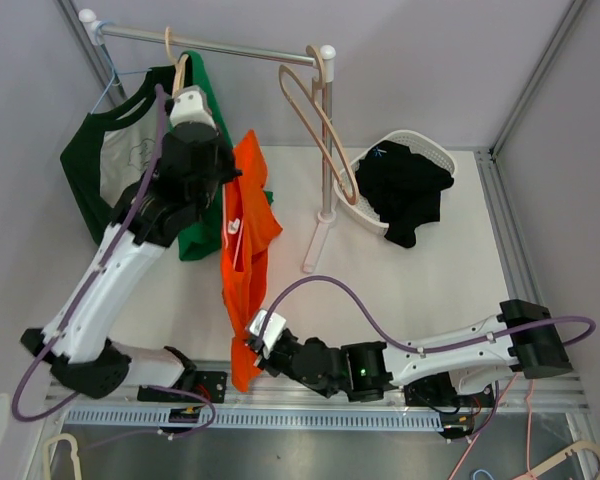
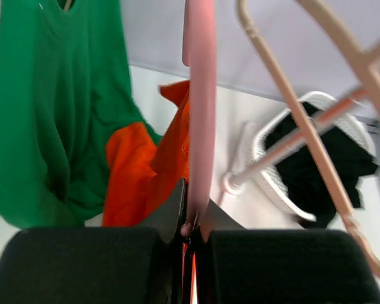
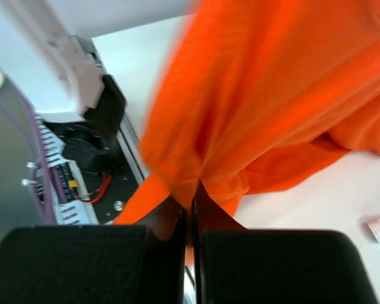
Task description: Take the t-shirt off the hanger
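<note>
Tabletop point(image 1: 460, 285) white, orange t-shirt point(image 1: 246, 262) over it — pale walls point(image 1: 430, 70) on 3 sides.

We see a plain orange t-shirt point(image 1: 252, 225) beside a solid green shirt point(image 2: 44, 126) and a pale pink hanger point(image 2: 199, 95). We also note a black garment point(image 1: 405, 190) in a white perforated basket point(image 1: 432, 146), and a purple cable point(image 1: 320, 279).

The bright orange fabric t-shirt point(image 1: 248, 240) hangs bunched and stretched, a long drape running from left of centre down toward the near side. The pale pink plastic hanger point(image 2: 199, 95) shows as a smooth bar beside its upper folds.
</note>
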